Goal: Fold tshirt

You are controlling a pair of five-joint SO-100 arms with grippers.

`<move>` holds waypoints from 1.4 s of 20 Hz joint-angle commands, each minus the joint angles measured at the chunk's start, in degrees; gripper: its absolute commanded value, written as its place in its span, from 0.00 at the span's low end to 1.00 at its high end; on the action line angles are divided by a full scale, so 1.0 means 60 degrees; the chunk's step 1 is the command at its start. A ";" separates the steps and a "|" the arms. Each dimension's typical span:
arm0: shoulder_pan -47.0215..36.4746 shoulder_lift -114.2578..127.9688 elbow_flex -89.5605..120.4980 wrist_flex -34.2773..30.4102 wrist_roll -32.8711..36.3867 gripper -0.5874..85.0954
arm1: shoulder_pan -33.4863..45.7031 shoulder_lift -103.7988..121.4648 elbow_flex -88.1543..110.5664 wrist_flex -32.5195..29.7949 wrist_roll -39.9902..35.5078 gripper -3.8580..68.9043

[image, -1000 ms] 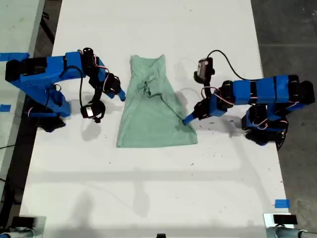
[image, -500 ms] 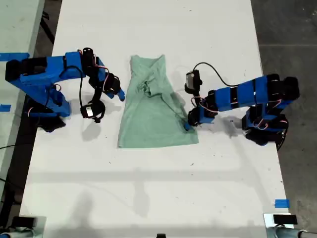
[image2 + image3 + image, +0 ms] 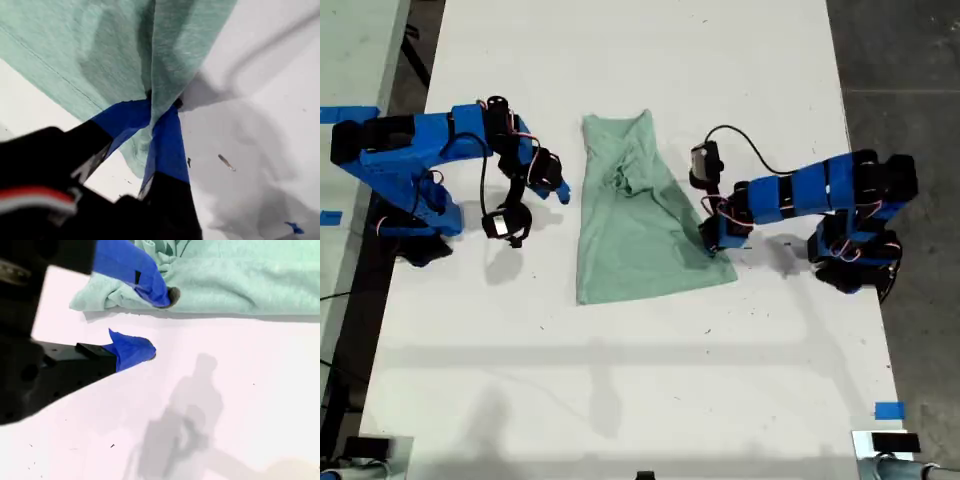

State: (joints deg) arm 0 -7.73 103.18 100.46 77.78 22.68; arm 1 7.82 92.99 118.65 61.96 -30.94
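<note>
The pale mint-green tshirt [image 3: 640, 230] lies partly folded lengthwise and wrinkled on the white table [image 3: 620, 380], neck end toward the far side. My first gripper [image 3: 712, 243] is at the shirt's edge on the exterior view's right. The first wrist view shows this gripper [image 3: 160, 107] shut on a pinch of the tshirt [image 3: 100, 50], with the cloth tented up from the table. My second gripper [image 3: 560, 190] sits just off the shirt's other edge. It is open [image 3: 150, 322] with only bare table between its blue fingertips [image 3: 132, 349], and the bunched tshirt [image 3: 240, 280] lies beside it.
Both blue arm bases stand on the table, one at each side in the exterior view. A black cable [image 3: 760, 150] loops above the first arm. Blue tape marks [image 3: 888, 410] sit near the table's edges. Dark floor [image 3: 910, 60] borders the exterior view's right.
My first gripper moved in onto the shirt's edge and shut on it. The shirt's lower part has shifted toward the exterior view's right. The second arm has not moved.
</note>
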 commanded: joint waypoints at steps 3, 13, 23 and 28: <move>-0.0117 0.0146 -0.0190 0.0132 -0.0029 0.12 | -0.0220 0.0557 -0.2842 0.1567 0.0117 0.02; -0.0073 0.0190 -0.0264 0.0117 -0.0059 0.12 | -0.0674 -0.3164 -0.6152 -0.0059 0.2505 0.02; -0.0059 0.0190 -0.0337 0.0161 -0.0059 0.12 | -0.0806 -0.4233 -0.8262 0.1758 0.2461 0.54; 0.0088 0.0132 -0.0469 0.0103 -0.0088 0.12 | -0.0850 -0.1890 -0.9170 0.3398 0.2109 0.54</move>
State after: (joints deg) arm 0 -7.73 103.18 100.46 78.05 22.68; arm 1 3.52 72.16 66.88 80.42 -17.14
